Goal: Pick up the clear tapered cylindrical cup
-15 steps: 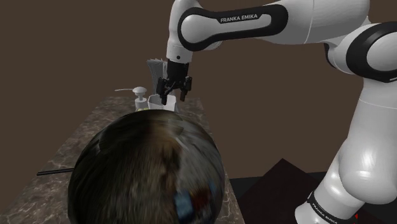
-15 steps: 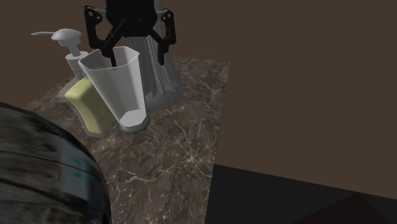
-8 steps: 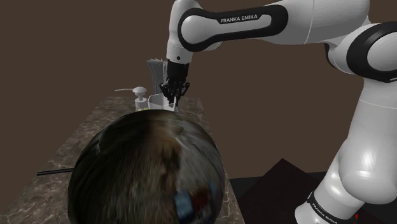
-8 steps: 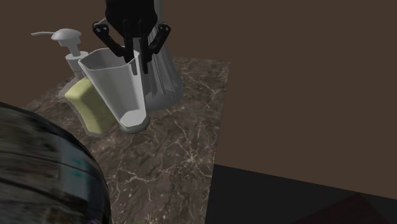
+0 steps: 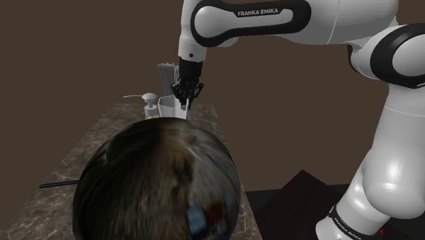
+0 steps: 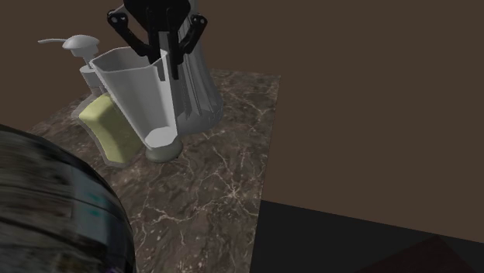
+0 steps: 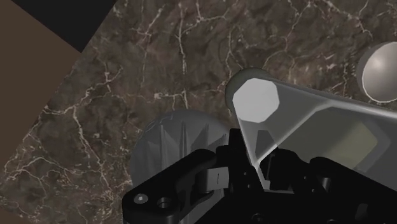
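Note:
The clear tapered cup (image 6: pixel 140 97) hangs tilted just above the marble counter (image 6: pixel 225 178), its base off a small round grey disc (image 6: pixel 164 153). My black gripper (image 6: pixel 165 60) is shut on the cup's rim wall, one finger inside and one outside. The shoulder view has the cup (image 5: pixel 171 108) at the counter's far end, under the gripper (image 5: pixel 185 97). Looking along the gripper (image 7: pixel 257 175), I see the cup (image 7: pixel 299 127) clasped at its wall and its pale base pointing away.
A white soap dispenser (image 6: pixel 84 58) and a yellow-green sponge (image 6: pixel 112 128) stand close beside the cup. A ribbed grey holder (image 6: pixel 200 93) is right behind it. A big dark shiny ball (image 5: pixel 156 184) takes up the near counter. The counter edge drops to a dark floor.
The fingers went from wide apart to shut on the cup's wall. Since then the cup has risen a little off the grey disc and tilted.

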`<action>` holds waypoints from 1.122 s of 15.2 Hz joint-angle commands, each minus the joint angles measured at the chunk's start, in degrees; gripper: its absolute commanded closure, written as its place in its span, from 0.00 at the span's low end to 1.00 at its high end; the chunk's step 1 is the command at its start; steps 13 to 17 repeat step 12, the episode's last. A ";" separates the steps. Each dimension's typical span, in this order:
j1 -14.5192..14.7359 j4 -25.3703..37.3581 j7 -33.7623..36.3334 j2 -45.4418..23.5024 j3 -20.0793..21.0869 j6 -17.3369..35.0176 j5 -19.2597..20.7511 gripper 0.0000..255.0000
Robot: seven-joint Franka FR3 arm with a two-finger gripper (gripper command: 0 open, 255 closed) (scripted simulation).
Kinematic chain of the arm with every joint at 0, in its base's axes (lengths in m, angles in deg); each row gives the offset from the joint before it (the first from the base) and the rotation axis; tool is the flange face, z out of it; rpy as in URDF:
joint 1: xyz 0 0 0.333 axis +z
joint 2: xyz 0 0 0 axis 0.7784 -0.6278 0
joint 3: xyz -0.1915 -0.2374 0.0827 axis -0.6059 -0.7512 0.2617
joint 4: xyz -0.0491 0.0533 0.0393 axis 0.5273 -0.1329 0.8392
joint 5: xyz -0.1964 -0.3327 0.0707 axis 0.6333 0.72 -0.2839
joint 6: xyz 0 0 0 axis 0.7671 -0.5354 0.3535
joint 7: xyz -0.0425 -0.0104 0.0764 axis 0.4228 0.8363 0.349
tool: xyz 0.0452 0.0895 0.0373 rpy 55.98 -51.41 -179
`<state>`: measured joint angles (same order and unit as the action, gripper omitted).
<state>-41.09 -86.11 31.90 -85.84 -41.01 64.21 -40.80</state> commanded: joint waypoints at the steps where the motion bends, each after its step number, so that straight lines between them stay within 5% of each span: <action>1: 0.15 1.86 0.27 -0.13 0.08 -1.71 0.09 1.00; 10: 0.68 10.87 1.02 -1.66 0.23 -9.23 0.69 1.00; 17: 0.69 11.04 1.03 -1.69 0.24 -9.36 0.71 1.00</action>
